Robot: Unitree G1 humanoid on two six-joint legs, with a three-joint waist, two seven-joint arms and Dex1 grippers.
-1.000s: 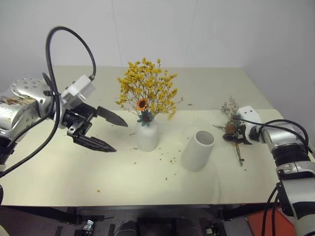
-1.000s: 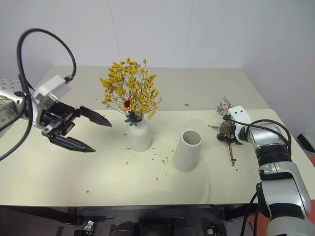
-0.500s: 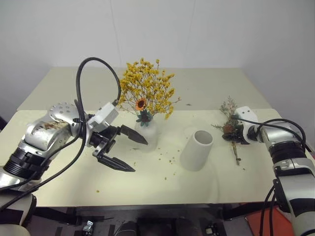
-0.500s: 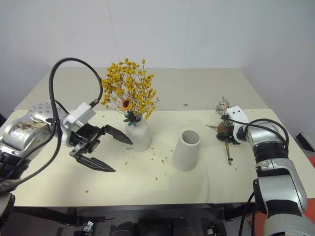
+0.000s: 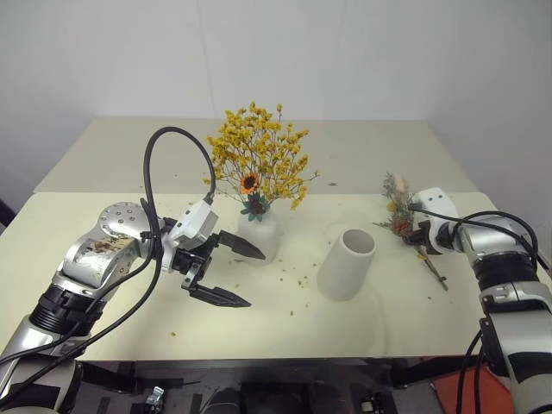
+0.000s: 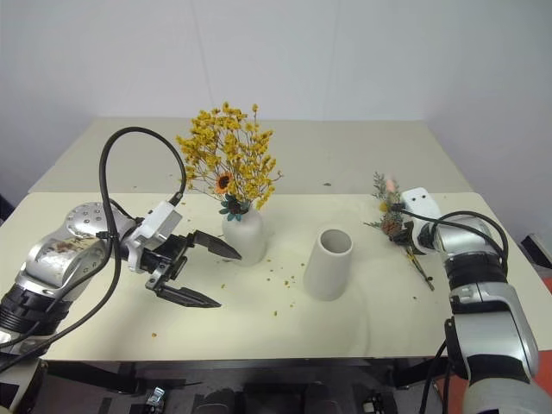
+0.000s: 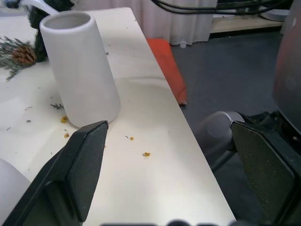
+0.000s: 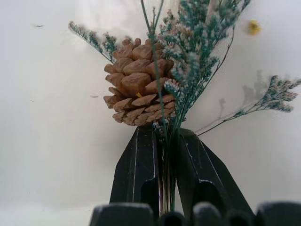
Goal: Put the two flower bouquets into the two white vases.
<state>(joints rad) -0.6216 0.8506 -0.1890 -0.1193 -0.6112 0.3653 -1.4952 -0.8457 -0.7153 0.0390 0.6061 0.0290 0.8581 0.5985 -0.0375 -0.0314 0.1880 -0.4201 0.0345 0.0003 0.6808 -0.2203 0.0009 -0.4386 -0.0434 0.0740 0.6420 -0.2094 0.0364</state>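
Now my right gripper [image 8: 165, 155] has its fingers [image 8: 138, 165] clamped on the stems of the sprig bunch [image 5: 404, 216], cone [image 8: 136, 80] just past the tips, near the counter's [image 5: 103, 328] right edge. Left gripper [image 5: 231, 274] hangs with fingers spread wide, holding nothing, beside the bottle vase [image 5: 260, 235] carrying the yellow spray [image 5: 259, 164]. Cylinder vase [image 5: 347, 263] stands upright between the two.
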